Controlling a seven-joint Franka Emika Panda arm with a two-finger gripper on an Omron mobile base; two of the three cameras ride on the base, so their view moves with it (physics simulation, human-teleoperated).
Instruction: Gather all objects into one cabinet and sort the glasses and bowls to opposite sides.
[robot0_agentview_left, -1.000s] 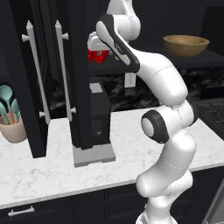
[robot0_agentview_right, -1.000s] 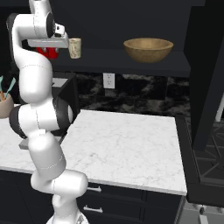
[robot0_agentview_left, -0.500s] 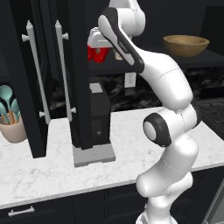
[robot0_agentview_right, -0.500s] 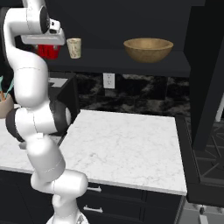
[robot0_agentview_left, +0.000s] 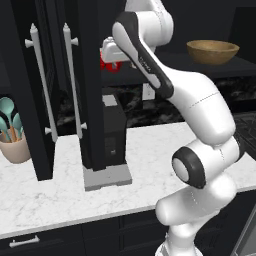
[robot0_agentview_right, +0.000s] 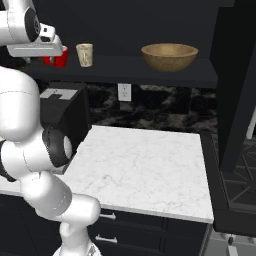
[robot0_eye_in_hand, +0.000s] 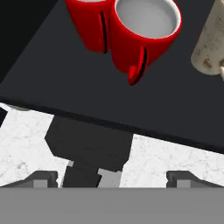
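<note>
Two red cups (robot0_eye_in_hand: 144, 35) (robot0_eye_in_hand: 89, 24) stand side by side on the cabinet's dark shelf (robot0_eye_in_hand: 65, 87), with the cream mug (robot0_eye_in_hand: 210, 43) just to their right. My gripper (robot0_eye_in_hand: 111, 178) is open with nothing between its fingers, a short way back from the cups. In the right base view the gripper (robot0_agentview_right: 56, 50) hangs at the shelf's left end beside a red cup (robot0_agentview_right: 61, 57) and the cream mug (robot0_agentview_right: 84, 55). The wooden bowl (robot0_agentview_right: 169, 56) sits further right on the same shelf. The cabinet door (robot0_agentview_left: 70, 100) with its silver bar handles stands open.
A black coffee machine (robot0_agentview_left: 112, 135) stands on the white marble counter (robot0_agentview_right: 145, 165) right under the cups. A beige pot of teal utensils (robot0_agentview_left: 15, 137) sits at the counter's far left. A dark stove edge (robot0_agentview_right: 235, 195) lies to the right.
The jaws have opened and let go of the red cup, which now stands on the shelf. The hand has drawn back a little from the cups.
</note>
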